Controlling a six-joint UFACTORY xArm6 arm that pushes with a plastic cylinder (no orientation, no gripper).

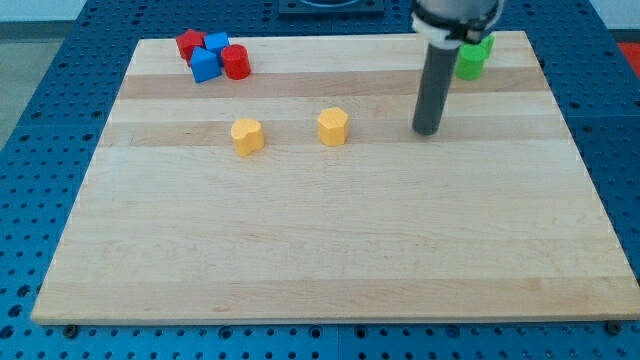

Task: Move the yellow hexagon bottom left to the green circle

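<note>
The yellow hexagon (pixel 333 127) lies on the wooden board, a little above its middle. A second yellow block (pixel 248 135), heart-like in shape, lies to its left. A green block (pixel 472 59) sits near the view's top right, partly hidden behind the rod; its exact shape is hard to make out. My tip (pixel 426 130) rests on the board to the right of the yellow hexagon, well apart from it, and below the green block.
A cluster of two red blocks (pixel 236 62) and two blue blocks (pixel 205 66) sits at the view's top left. The wooden board (pixel 320 250) lies on a blue perforated table (pixel 40 120).
</note>
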